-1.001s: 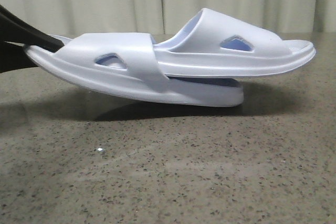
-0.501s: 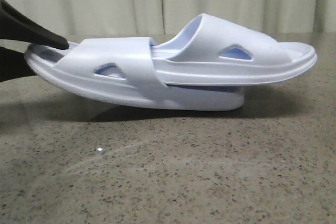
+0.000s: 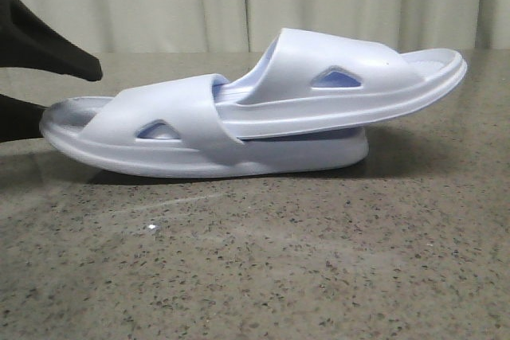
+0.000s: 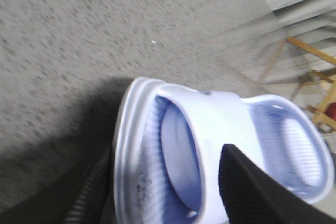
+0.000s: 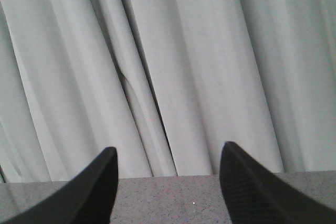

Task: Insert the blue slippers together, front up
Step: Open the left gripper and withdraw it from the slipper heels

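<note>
Front view: the blue slippers point(image 3: 263, 117) are lying nested on the speckled desk point(image 3: 263, 260), the upper one tucked under the lower's strap, tilting toward 2 o'clock. The left gripper point(image 3: 36, 85) is sitting at 9 o'clock, jaws parted around the lower heel, the upper finger clear of it.

Left wrist view: the fingers point(image 4: 247, 192) are straddling that toe rim, nothing blocking.

Right wrist view: the right gripper point(image 5: 168, 190) is gaping wide, holding nothing, facing pale curtains point(image 5: 168, 66).

The lower slipper point(image 3: 199, 145) is lying flat on the table point(image 3: 255, 268), toe end to the left. The upper slipper point(image 3: 351, 85) is sitting tucked under its strap, sticking out right and tilting up. The left gripper point(image 3: 36, 89) is straddling the left end, fingers apart.
</note>
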`<state>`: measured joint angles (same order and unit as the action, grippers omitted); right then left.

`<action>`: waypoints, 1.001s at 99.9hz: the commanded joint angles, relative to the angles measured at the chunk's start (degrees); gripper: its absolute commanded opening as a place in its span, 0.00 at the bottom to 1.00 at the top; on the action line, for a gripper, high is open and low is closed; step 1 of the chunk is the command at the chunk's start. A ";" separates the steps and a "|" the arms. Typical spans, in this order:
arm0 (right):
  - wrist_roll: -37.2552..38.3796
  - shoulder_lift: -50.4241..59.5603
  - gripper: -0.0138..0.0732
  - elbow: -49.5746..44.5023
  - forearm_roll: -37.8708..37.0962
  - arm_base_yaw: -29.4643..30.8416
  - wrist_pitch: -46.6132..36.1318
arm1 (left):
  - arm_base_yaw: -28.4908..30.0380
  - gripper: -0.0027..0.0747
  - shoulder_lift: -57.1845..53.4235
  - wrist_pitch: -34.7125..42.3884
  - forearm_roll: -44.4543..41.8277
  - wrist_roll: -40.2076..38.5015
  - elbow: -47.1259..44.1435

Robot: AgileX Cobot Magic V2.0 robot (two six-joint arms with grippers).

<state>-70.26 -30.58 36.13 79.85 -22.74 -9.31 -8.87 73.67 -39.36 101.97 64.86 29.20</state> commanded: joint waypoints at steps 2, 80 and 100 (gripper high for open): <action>-1.21 -0.03 0.58 2.17 -1.01 0.20 -0.11 | -0.14 0.54 -0.88 1.54 4.66 4.33 1.71; -5.26 -0.03 0.58 -2.05 -1.01 0.20 -7.05 | -0.14 0.54 -21.05 16.67 0.93 25.24 9.48; -9.72 -0.03 0.58 -4.11 -1.01 0.20 -9.04 | -0.14 0.54 -32.71 24.57 -2.52 25.24 7.24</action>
<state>-76.62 -30.58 31.26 80.06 -22.74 -16.45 -8.87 46.26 -16.69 100.09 90.03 36.01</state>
